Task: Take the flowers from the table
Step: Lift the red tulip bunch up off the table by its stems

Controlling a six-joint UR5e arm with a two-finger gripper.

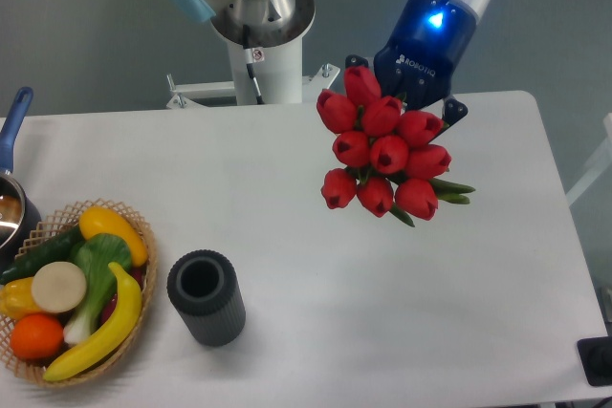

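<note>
A: Only one view, the fixed camera. Where are the flowers [384, 153]?

B: In the air, right of the middle of the table [316, 303], buds facing the camera. They hang in front of the gripper [406, 102], which sits just behind and above the bunch.

A: Jaws?

B: Mostly hidden by the buds. One dark finger [455, 110] pokes out at the right, another bit shows top left. Stems must run back between them, so my call is they pinch the stems. The contact itself can't be seen.

A: Is the bunch off the table?

B: Looks like it. Buds float over the white top, green leaf tips stick out at the lower right, nothing seems to touch the surface. Pick reads as basically done, judging from that.

A: How to do this step well?

B: Keep the squeeze steady, the stems are thin and the head is heavy, so it could pivot or slide. Move slowly, no sharp wrist turns. Raise straight up if more clearance is wanted.

A: Anything in the way?

B: No. The black cylinder [206, 296] is well apart at the lower left, the basket [142, 233] of fruit farther left, a pot [13, 200] at the left edge. The arm base [258, 26] is behind the table, near but apart.
</note>
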